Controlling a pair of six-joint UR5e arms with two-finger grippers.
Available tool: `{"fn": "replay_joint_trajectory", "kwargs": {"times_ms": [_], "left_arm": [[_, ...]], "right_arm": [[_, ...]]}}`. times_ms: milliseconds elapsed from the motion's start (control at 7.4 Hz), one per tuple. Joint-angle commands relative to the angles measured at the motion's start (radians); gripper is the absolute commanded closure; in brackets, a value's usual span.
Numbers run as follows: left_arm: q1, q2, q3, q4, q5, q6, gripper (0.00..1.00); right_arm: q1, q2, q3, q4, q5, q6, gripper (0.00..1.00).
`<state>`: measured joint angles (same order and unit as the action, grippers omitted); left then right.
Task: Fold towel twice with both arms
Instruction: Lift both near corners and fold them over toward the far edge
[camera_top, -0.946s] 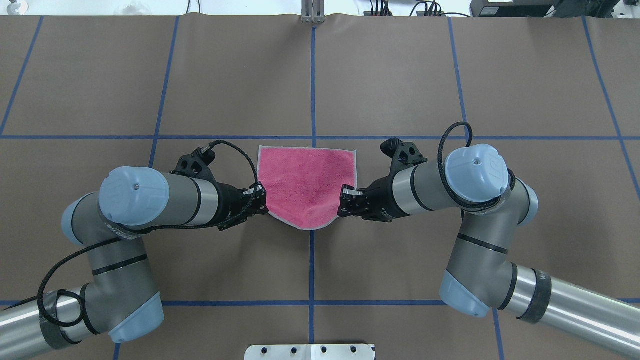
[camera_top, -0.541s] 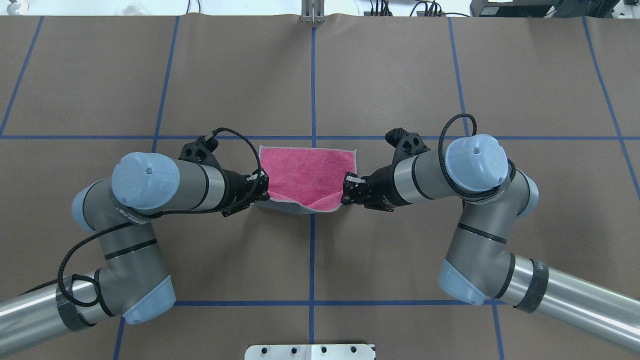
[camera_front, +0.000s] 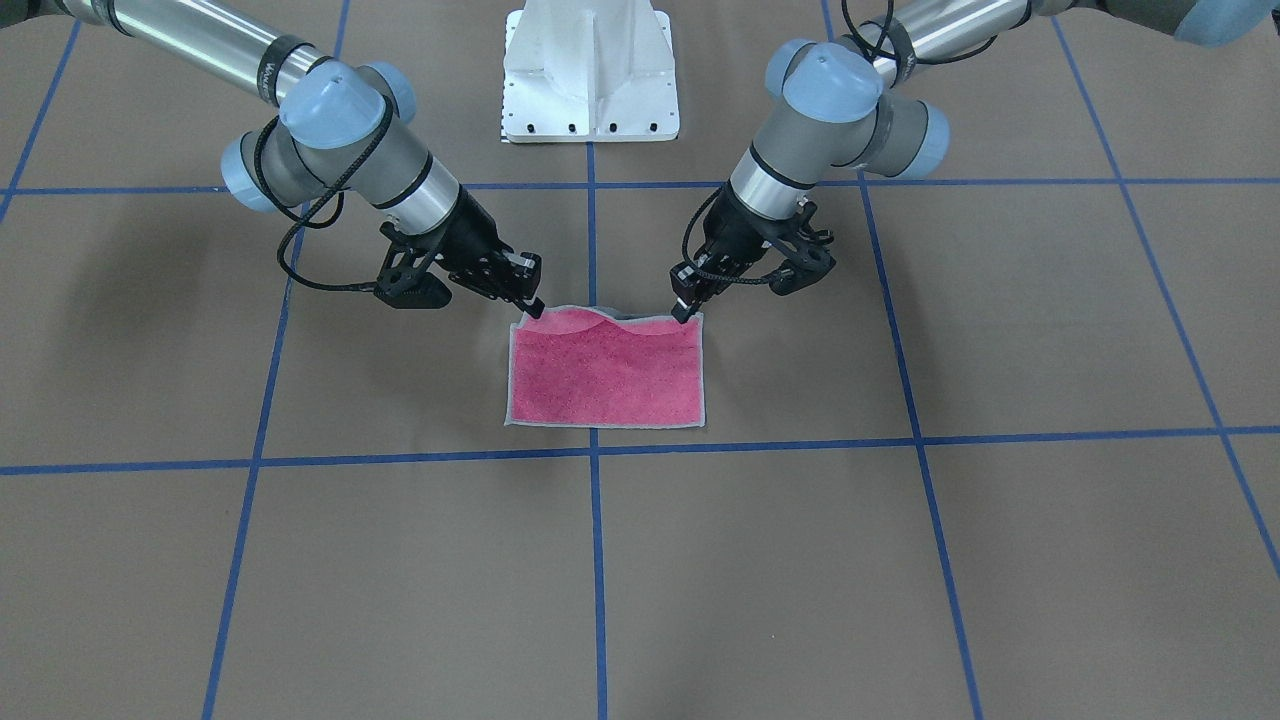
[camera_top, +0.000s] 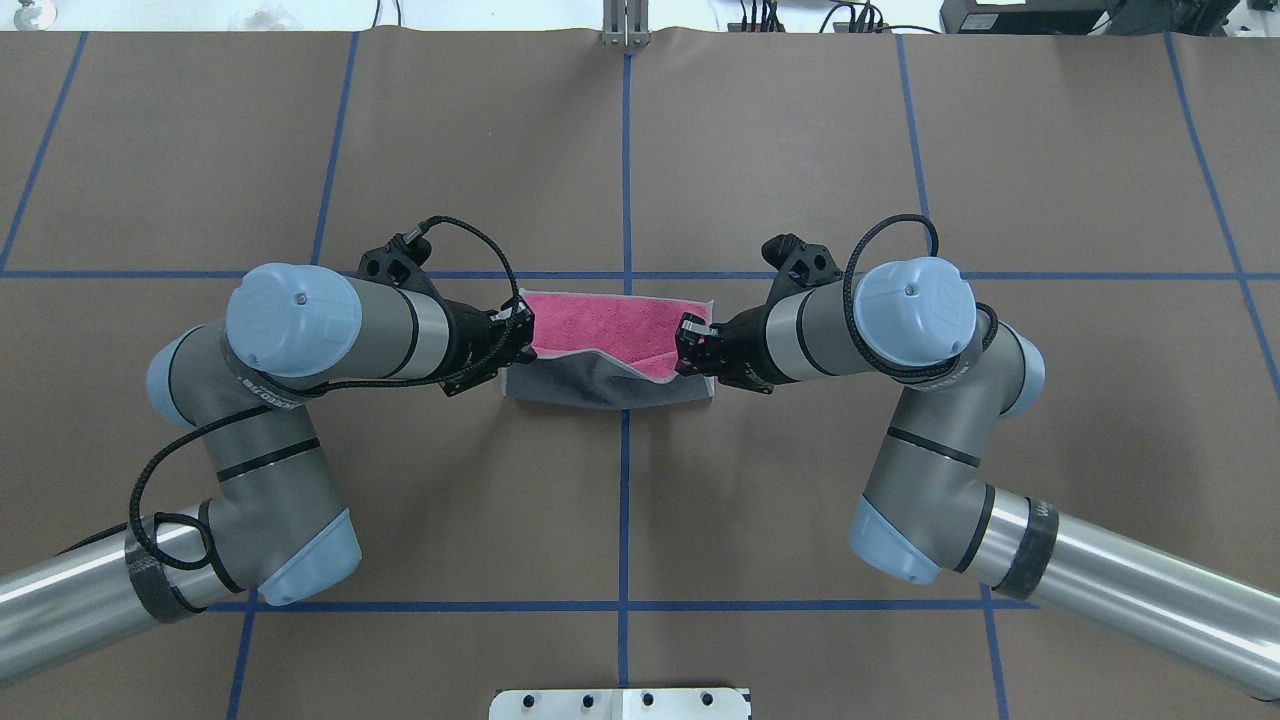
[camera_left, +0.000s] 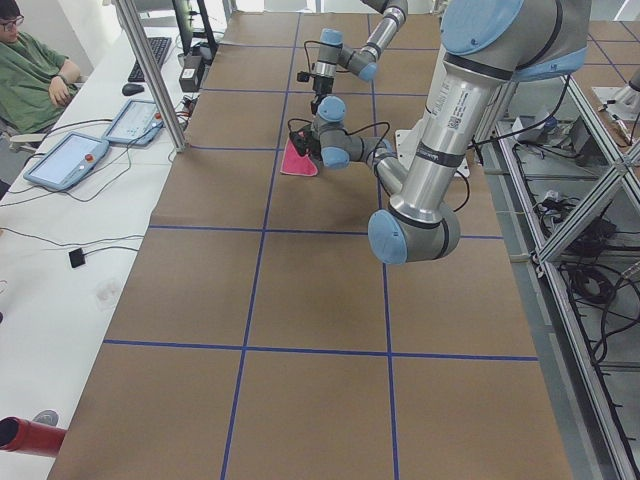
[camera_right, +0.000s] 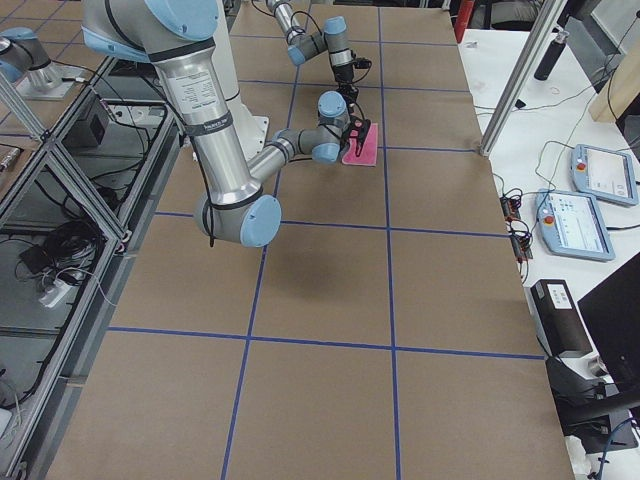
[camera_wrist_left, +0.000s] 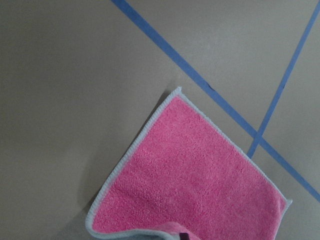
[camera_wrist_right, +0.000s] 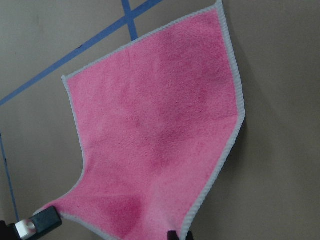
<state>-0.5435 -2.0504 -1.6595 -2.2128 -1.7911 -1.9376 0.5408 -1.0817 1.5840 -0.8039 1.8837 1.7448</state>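
The towel lies at the table's middle with its pink face up, and its near edge is raised so the dark grey underside shows. My left gripper is shut on the near left corner. On the near right corner my right gripper is shut too. From the front, the towel looks like a pink rectangle with a wavy raised edge between the left gripper and the right gripper. Both wrist views show the pink cloth hanging below the fingers.
Blue tape lines cross the brown table cover. The white pedestal base stands behind the arms. A person sits at a side desk with teach pendants. A metal post stands at the table's edge.
Both grippers have carried the towel's near corners away from the robot. The pink area seen from above has shrunk, and the grey underside now shows along the raised edge.
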Motion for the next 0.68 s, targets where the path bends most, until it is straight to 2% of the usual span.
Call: {"fn": "replay_joint_trajectory", "kwargs": {"times_ms": [0,541], "left_arm": [[-0.010,-0.001,0.035,-0.024,0.001,0.000,1.00],[-0.024,-0.049,0.090,-0.044,0.001,-0.003,1.00]], "right_arm": [[0.002,0.017,-0.035,0.000,-0.044,0.016,1.00],[0.022,0.016,-0.044,0.000,-0.049,0.028,1.00]]}}
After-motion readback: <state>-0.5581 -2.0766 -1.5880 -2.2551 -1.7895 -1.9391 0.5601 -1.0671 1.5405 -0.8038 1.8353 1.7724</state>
